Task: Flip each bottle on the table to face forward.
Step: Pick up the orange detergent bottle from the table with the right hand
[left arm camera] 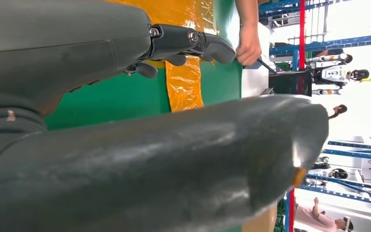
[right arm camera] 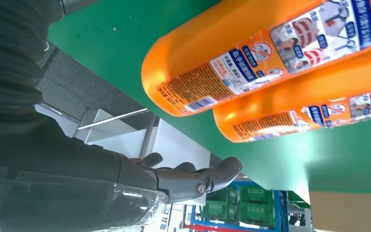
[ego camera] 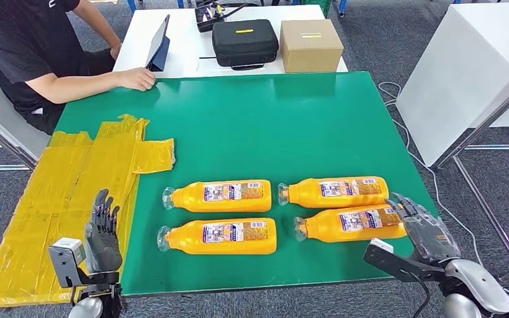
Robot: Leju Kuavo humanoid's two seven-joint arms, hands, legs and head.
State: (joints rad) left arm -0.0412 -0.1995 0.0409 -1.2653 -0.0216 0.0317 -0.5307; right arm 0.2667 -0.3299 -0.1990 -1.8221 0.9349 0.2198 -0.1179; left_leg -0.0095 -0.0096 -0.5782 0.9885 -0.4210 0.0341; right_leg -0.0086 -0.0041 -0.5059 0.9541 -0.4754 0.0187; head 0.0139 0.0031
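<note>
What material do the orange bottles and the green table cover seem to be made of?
The orange bottles look like glossy moulded plastic: highlights run along their smooth sides, each with a printed paper or film label and a clear cap. The green table cover seems a matte sheet, perhaps felt or rubber mat, though it shows pale glare near its far edge. The exact material is uncertain.

Grey robot hand across most of the frame, green tabletop behind, yellow sheet at upper centre, person's hand at upper right

Left robot hand and right robot hand both raised, fingers extended, empty.
</note>
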